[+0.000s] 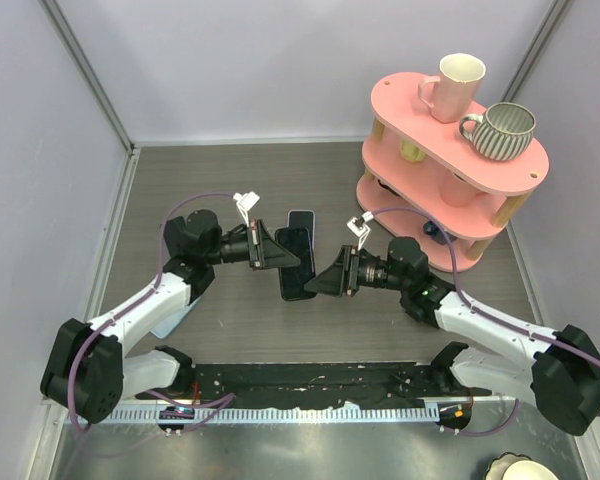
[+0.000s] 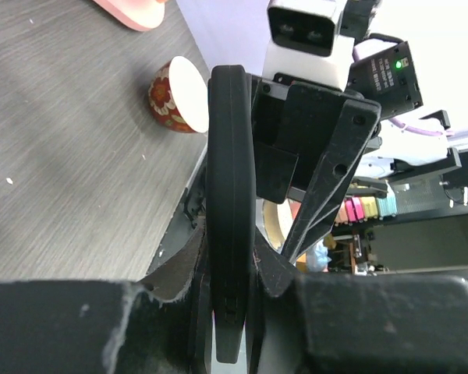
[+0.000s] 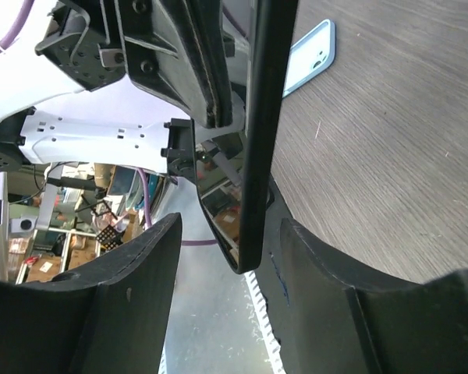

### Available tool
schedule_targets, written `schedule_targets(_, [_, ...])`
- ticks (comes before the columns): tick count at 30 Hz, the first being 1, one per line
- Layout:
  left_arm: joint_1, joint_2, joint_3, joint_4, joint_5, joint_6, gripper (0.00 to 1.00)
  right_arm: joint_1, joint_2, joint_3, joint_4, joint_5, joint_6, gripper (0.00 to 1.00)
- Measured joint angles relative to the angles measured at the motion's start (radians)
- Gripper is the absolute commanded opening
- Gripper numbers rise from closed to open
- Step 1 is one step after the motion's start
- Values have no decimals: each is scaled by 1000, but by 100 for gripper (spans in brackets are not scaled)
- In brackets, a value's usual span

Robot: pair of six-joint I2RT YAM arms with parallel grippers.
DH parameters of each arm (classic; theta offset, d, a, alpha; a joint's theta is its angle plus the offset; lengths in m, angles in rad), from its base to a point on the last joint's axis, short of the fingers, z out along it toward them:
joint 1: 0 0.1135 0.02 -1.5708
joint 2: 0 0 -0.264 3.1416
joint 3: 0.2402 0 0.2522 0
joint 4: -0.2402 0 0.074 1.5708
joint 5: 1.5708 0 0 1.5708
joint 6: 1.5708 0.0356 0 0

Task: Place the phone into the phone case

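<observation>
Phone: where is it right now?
Top view, table centre: the phone is gripped in the left tool, the open right tool straddling it, beside a flat dark slab.

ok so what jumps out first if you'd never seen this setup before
The left claw and right claw meet mid-table over a dark phone held up on edge. The left is clamped on it, while the right sits open around it. Next comes the pink shelf at the far right, with a cream mug and a ribbed grey mug on top.
</observation>
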Motion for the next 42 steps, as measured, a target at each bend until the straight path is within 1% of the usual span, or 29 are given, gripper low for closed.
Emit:
schedule_targets(2, [0, 8, -13, 44, 16, -34, 0, 0, -16, 7, -16, 12, -5, 62])
schedule_targets(4, [0, 11, -19, 66, 36, -56, 0, -5, -22, 26, -42, 29, -20, 66])
schedule_targets(7, [-1, 10, -20, 88, 65, -71, 0, -27, -23, 60, -71, 55, -35, 69])
schedule_targets(11, [-5, -2, -20, 88, 101, -69, 0, -71, -19, 87, -65, 65, -34, 69])
schedule_targets(13, [-13, -3, -20, 88, 111, -69, 0, -79, 3, 111, -56, 58, -24, 65])
schedule_targets(14, [-22, -3, -20, 88, 117, -68, 0, -81, 21, 126, -47, 53, -21, 61])
schedule_targets(16, [-34, -3, -20, 88, 128, -67, 0, -82, 58, 158, -30, 34, -11, 55])
schedule_targets(18, [-43, -3, -20, 88, 135, -66, 0, -82, 93, 194, -15, 16, 1, 44])
schedule_targets(19, [-45, -2, -20, 88, 138, -66, 0, -83, 105, 207, -8, 10, 5, 36])
schedule_targets(20, [-47, -2, -19, 87, 142, -64, 0, -83, 112, 216, 0, 4, 9, 18])
schedule_targets(21, [-48, -2, -19, 85, 143, -61, 0, -83, 115, 220, 8, 2, 11, 11])
schedule_targets(23, [-48, -2, -16, 82, 158, -42, 0, -87, 116, 222, 12, -16, 28, 1])
schedule_targets(24, [-48, 0, -12, 76, 164, -34, 0, -89, 116, 225, 13, -20, 25, 1])
schedule_targets(27, [-47, 1, 13, 30, 168, 6, 0, -92, 116, 241, -10, -27, 5, 1])
schedule_targets(28, [-47, 1, 20, 10, 166, 18, 0, -92, 116, 258, -39, -28, -14, 8])
schedule_targets(29, [-47, 2, 30, -10, 167, 32, 0, -92, 114, 271, -64, -27, -31, 24])
schedule_targets(31, [-46, 6, 44, -26, 167, 50, 0, -92, 110, 293, -106, -25, -53, 41])
schedule_targets(32, [-47, 7, 47, -25, 167, 56, 0, -92, 106, 303, -128, -19, -62, 52])
schedule_targets(33, [-47, 7, 49, -27, 162, 61, 0, -91, 105, 308, -148, -14, -69, 55])
schedule_targets(36, [-49, 14, 49, -59, 145, 65, 0, -91, 100, 313, -162, -14, -69, 56])
schedule_targets(38, [-49, 15, 50, -63, 143, 65, 0, -90, 94, 312, -168, -13, -64, 45])
schedule_targets(39, [-50, 15, 50, -62, 143, 66, 0, -90, 93, 312, -167, -12, -60, 35])
schedule_targets(40, [-50, 14, 50, -60, 146, 67, 0, -90, 93, 311, -166, -8, -54, 17])
schedule_targets(42, [-50, 11, 51, -56, 154, 69, 0, -95, 94, 301, -166, -2, -42, 7])
